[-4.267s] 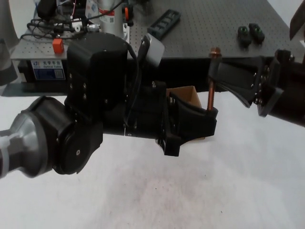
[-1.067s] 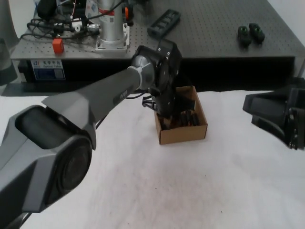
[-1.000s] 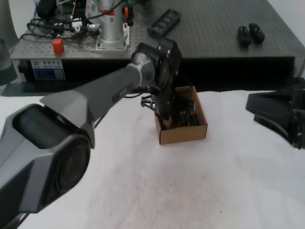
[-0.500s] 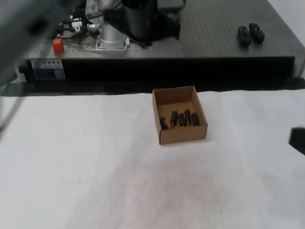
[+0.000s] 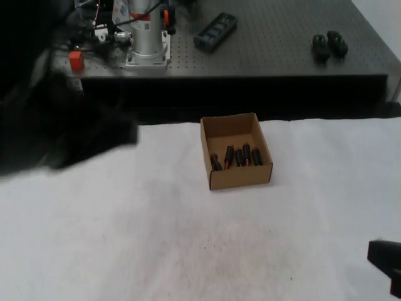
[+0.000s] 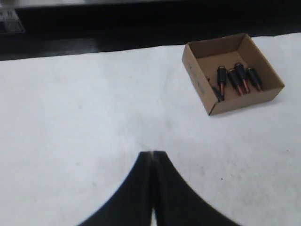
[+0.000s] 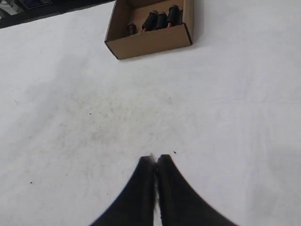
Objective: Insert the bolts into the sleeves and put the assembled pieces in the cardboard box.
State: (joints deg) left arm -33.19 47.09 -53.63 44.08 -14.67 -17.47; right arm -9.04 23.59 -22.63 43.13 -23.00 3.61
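The cardboard box (image 5: 235,158) sits open on the white cloth, and several assembled pieces (image 5: 237,154), black sleeves with copper bolts, lie inside it. The box (image 6: 233,71) and its pieces (image 6: 236,80) appear far ahead of my left gripper (image 6: 153,154), which is shut with nothing in it. My right gripper (image 7: 155,160) is also shut and empty, well back from the box (image 7: 149,27) over bare cloth. In the high view a dark blurred arm (image 5: 62,119) stands at the left edge and a black corner of the other arm (image 5: 387,258) at the lower right.
Behind the cloth a dark perforated bench (image 5: 276,37) carries a metal post (image 5: 148,37), an orange block (image 5: 76,60), a black tray (image 5: 216,30) and two small black parts (image 5: 329,44). White cloth (image 5: 207,244) spreads wide around the box.
One arm placed a piece in the box, lifted away and swung back to the left edge. The other arm drew back to the lower right corner. Both grippers are now away from the box.
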